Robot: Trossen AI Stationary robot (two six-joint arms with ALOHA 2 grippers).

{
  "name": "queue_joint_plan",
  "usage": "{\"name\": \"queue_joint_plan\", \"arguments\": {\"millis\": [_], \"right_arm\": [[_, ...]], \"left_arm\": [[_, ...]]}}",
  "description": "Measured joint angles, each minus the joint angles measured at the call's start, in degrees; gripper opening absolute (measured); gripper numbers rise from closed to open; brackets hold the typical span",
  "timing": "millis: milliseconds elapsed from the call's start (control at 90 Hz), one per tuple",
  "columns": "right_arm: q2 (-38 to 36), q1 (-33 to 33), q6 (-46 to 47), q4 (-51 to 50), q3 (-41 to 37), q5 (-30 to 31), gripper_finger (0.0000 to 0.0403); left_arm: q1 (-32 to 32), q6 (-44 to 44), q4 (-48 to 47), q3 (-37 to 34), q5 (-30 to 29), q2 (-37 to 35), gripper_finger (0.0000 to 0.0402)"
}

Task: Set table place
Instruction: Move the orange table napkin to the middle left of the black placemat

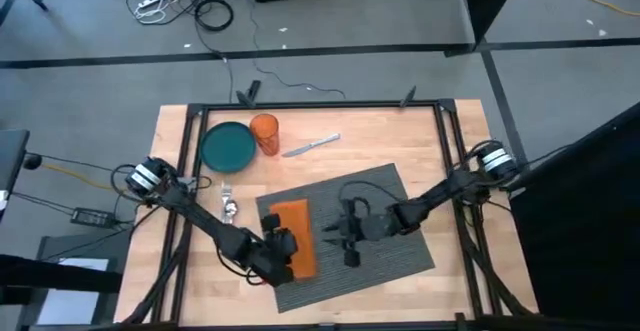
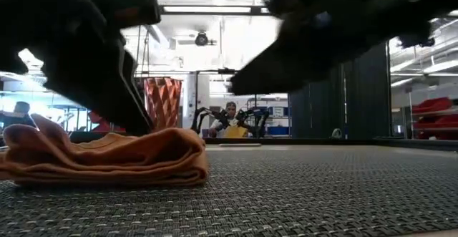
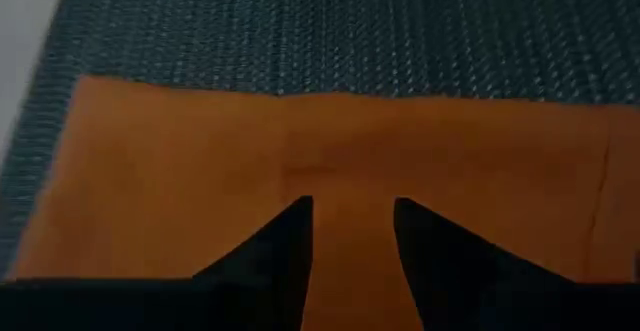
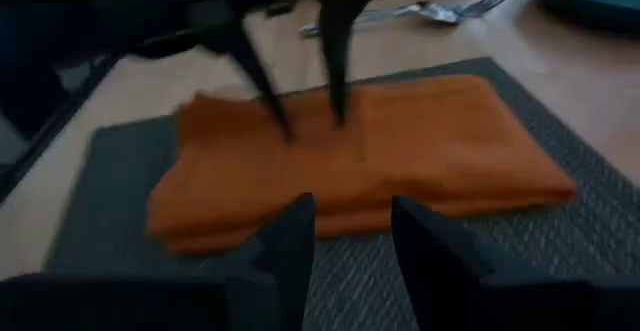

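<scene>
One dark grey ribbed placemat lies skewed on the light wooden counter, its corners turned relative to the counter's black-framed edges. On the placemat's left portion lies one folded orange cloth napkin. Off the mat, toward the counter's far left corner, stand one teal plate and one orange cup, the cup just beside the plate's right rim. One knife lies on bare wood to the right of the cup, and one fork lies on the wood between the plate and the placemat's left edge.

Two arms are over the counter. The left gripper is down at the napkin; its two fingers stand a small way apart over the orange cloth, with cloth showing in the gap between them, and I cannot tell whether the tips press into it. The right wrist view shows those same fingers as two thin dark prongs coming down onto the napkin's top surface.

The right gripper hovers over the middle of the placemat, just to the right of the napkin. Its fingers are parted with nothing between them, pointing toward the napkin's near folded edge. In the low view the napkin sits in soft layers on the mat's weave, and a person is visible in the room far behind.
</scene>
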Motion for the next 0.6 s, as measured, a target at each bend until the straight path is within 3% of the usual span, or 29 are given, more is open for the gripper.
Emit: {"name": "queue_joint_plan", "arguments": {"millis": [111, 278, 600], "right_arm": [[5.6, -2.2, -1.2, 3.5, 4.1, -3.3, 0.0112], [11.4, -3.8, -1.5, 3.7, 8.6, -3.7, 0.0112], [11.5, -4.5, -5.8, -7.5, 9.1, -4.5, 0.0112]], "left_arm": [[0.0, -1.1, 4.2, -2.8, 0.0, 0.0, 0.0126], [0.1, -2.5, 4.5, -3.5, 0.3, 0.0, 0.0126], [-0.2, -2.8, 4.4, -3.5, 1.5, 0.0, 0.0126]]}}
